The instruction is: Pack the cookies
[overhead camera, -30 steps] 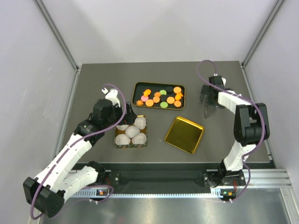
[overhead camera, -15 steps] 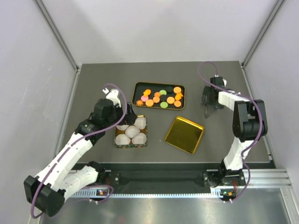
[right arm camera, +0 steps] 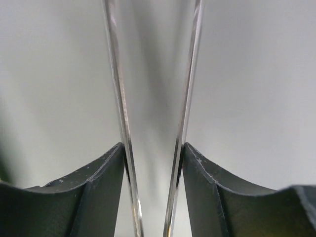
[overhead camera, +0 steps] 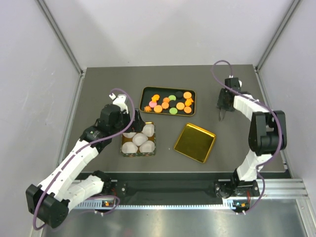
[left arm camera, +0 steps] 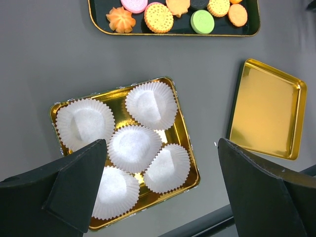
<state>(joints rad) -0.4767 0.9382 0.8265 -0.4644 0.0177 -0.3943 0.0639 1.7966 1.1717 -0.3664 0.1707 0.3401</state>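
Observation:
The cookies (overhead camera: 168, 101) lie in a black tray (overhead camera: 144, 94) at the table's middle back, mostly orange with some pink, green and dark; the left wrist view shows several cookies (left arm camera: 158, 17) at its top edge. My left gripper (overhead camera: 137, 125) (left arm camera: 160, 148) hangs open above a gold tin (overhead camera: 123, 148) (left arm camera: 192, 163) lined with white paper cups (left arm camera: 133, 145). At the right, my right gripper (overhead camera: 223, 105) (right arm camera: 152, 148) is shut on metal tongs (overhead camera: 220, 115) (right arm camera: 118, 98). Its fingers (right arm camera: 207, 187) press both blades from outside.
A gold lid (overhead camera: 194, 142) (left arm camera: 266, 116) lies face up right of the tin, between the two arms. Grey walls stand on three sides of the dark table. The rail with the arm bases runs along the near edge.
My right gripper has closed from wide open onto the tongs and shifted slightly toward the back right. The left arm has barely moved.

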